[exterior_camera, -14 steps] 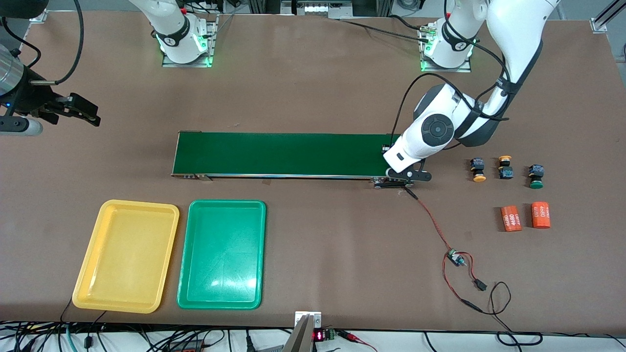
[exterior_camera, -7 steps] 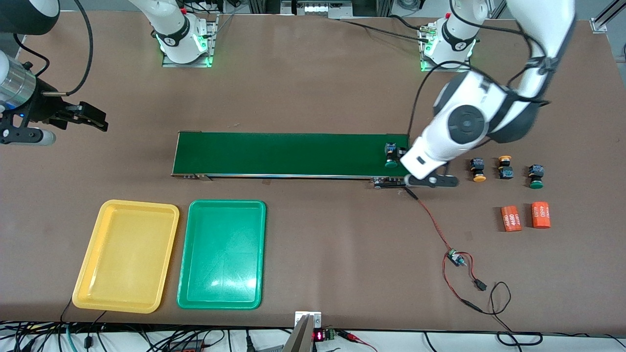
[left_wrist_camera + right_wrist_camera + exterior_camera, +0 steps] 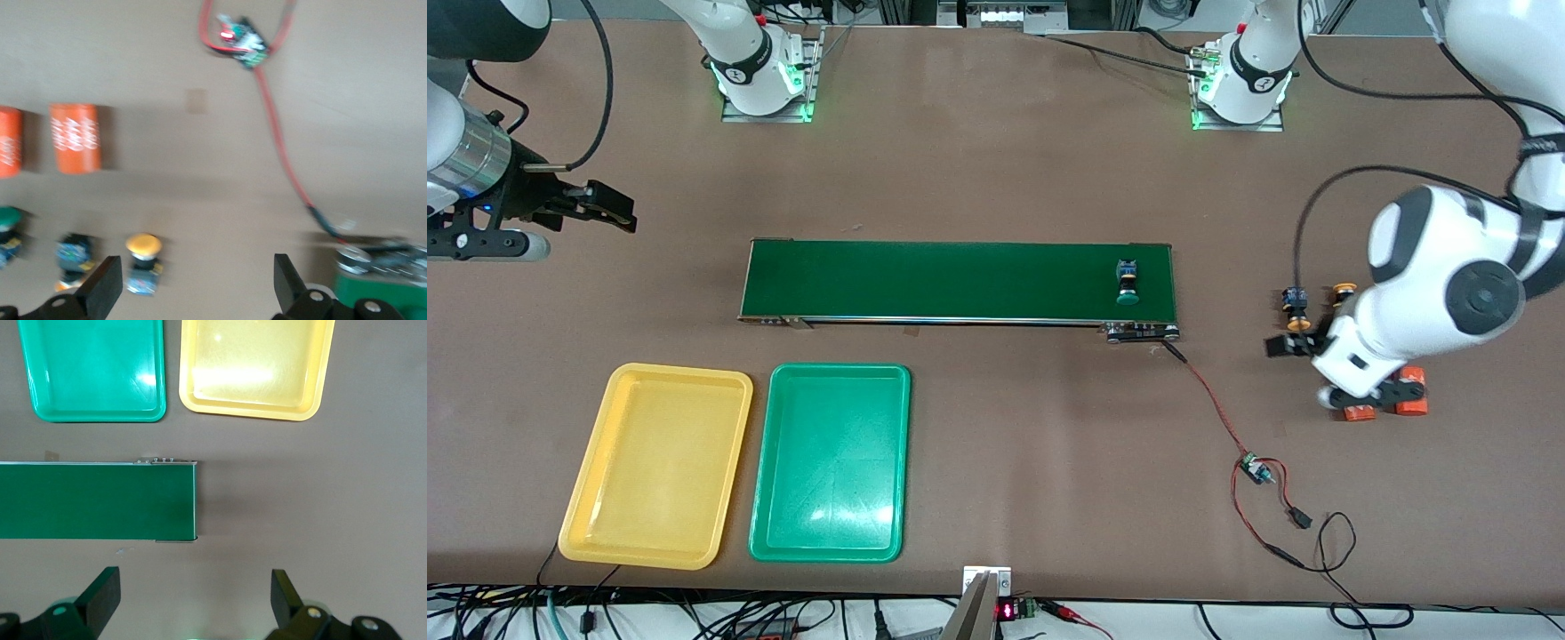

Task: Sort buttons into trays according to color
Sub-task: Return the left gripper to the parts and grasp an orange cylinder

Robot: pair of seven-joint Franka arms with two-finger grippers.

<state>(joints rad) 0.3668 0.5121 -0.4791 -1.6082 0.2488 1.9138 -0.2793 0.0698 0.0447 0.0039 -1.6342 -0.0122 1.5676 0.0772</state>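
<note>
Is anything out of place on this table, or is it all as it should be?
Nothing looks spilled or broken. One green button lies alone on the conveyor belt rather than in a tray; the green tray and yellow tray hold nothing. A red wire trails loosely from the belt's end.

Brown table (image 3: 996, 160) carries a dark-green conveyor belt (image 3: 943, 280) at its middle. Nearer the front camera than the belt sit the yellow tray (image 3: 656, 464) and green tray (image 3: 830, 462), side by side. Off the belt's left-arm end: yellow-capped buttons (image 3: 143, 263), orange "4680" cylinders (image 3: 75, 137), a red-wired circuit board (image 3: 1256, 468).
</note>
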